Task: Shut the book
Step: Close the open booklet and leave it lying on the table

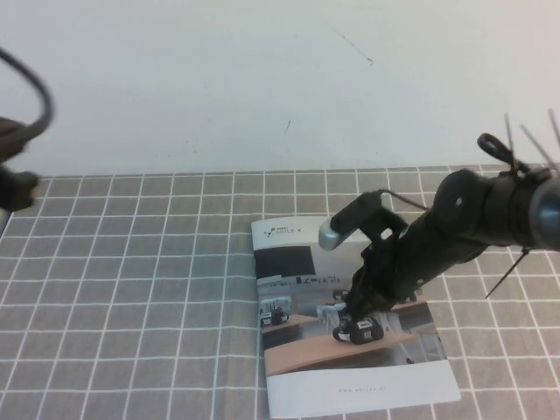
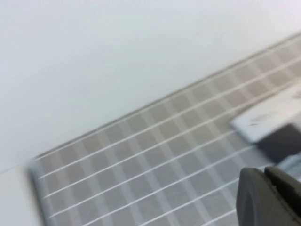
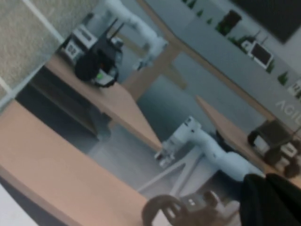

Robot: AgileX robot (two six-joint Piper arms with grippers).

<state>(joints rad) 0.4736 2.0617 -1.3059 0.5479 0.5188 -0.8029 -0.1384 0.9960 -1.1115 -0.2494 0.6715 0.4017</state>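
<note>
Book: we see it closed on the checked cloth, centre-right | right gripper: low over the cover, clenched, empty | left gripper: far left, clenched, arm mostly cut off.

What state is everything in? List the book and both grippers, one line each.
book: closed, flat on the checked cloth, cover up.
right gripper: shut, low over the book's cover.
left gripper: shut, off to the left, apart from the book.
</note>
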